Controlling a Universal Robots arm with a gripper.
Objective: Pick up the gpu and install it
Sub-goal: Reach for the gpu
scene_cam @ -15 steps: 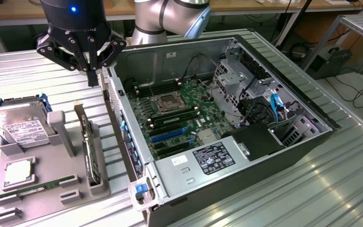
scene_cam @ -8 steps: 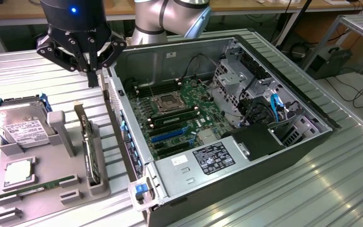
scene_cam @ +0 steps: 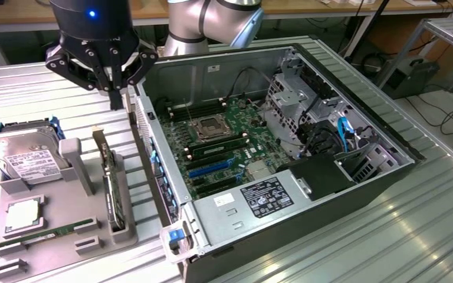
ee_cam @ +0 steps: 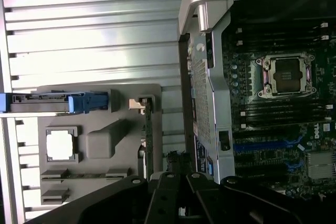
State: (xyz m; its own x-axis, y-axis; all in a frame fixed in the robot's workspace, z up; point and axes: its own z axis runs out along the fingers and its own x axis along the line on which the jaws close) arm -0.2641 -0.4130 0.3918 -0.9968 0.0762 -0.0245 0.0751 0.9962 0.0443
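Note:
The gpu (scene_cam: 110, 183) is a thin black card standing on its edge in a slot of the grey holder tray (scene_cam: 77, 206), at the exterior view's left beside the open computer case (scene_cam: 353, 177). In the wrist view the gpu (ee_cam: 149, 145) shows edge-on, with its pale bracket (ee_cam: 137, 104) at one end. My gripper (scene_cam: 116, 101) hangs in the air above the far end of the tray, fingers pointing down and shut with nothing between them. It is clear of the card. The gripper (ee_cam: 177, 179) shows its black linkages in the wrist view.
The case lies open with its motherboard (scene_cam: 219, 147) and blue expansion slots (scene_cam: 210, 170) exposed, near the case wall (scene_cam: 151, 159) next to the tray. The tray also carries a hard drive (scene_cam: 23, 158), a processor (scene_cam: 23, 215) and a green memory stick (scene_cam: 49, 232). Everything rests on a ribbed metal table (scene_cam: 384, 236).

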